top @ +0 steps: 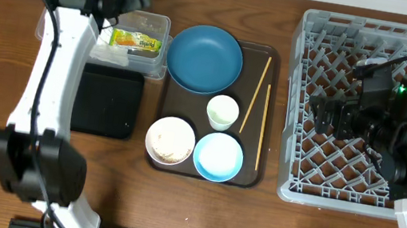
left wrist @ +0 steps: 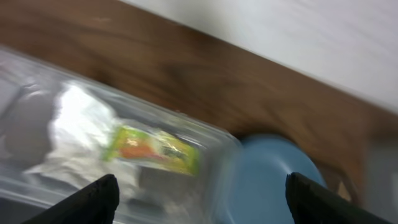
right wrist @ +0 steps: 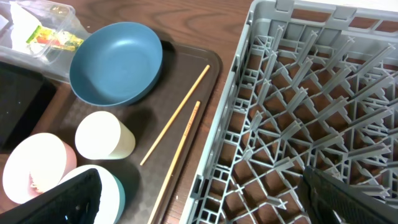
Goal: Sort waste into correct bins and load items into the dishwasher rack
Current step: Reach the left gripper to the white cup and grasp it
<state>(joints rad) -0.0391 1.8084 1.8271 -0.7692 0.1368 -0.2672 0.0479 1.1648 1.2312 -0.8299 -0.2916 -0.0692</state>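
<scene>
The left gripper (left wrist: 199,208) is hanging wide over the clear tub (top: 160,27) in the upper left of the overhead frame, with nothing between its fingers. The snack wrapper (left wrist: 155,148) is lying inside that tub, right beside the crumpled napkin (left wrist: 74,121). I'm reading the paper waste as binned, so the arm now needs to get clear. Doing that well means lifting straight up before swinging, so the fingers aren't clipping the tub's wall.

At the right of the frame, the right gripper (right wrist: 205,208) is hovering wide and empty above the dishwasher rack (top: 293,143).

The dishes are sitting on the brown serving tray (top: 181,102). The dark blue dish (top: 204,58) is at the top and the white cup (top: 222,113) in the middle. The white bowl (top: 170,140), with whitish scraps in it, and the light blue bowl (top: 218,156) are along the bottom. The chopsticks (top: 255,93) are lying down the right side. The black tray (top: 108,100) is lying just below the tub.

Those scraps look like the next waste to go, and tipping the bowl low over its bin would keep them from scattering.

As for writing, the wrapper is showing yellow-green print with an orange patch, but it is too blurred to read. No brand is legible anywhere.
</scene>
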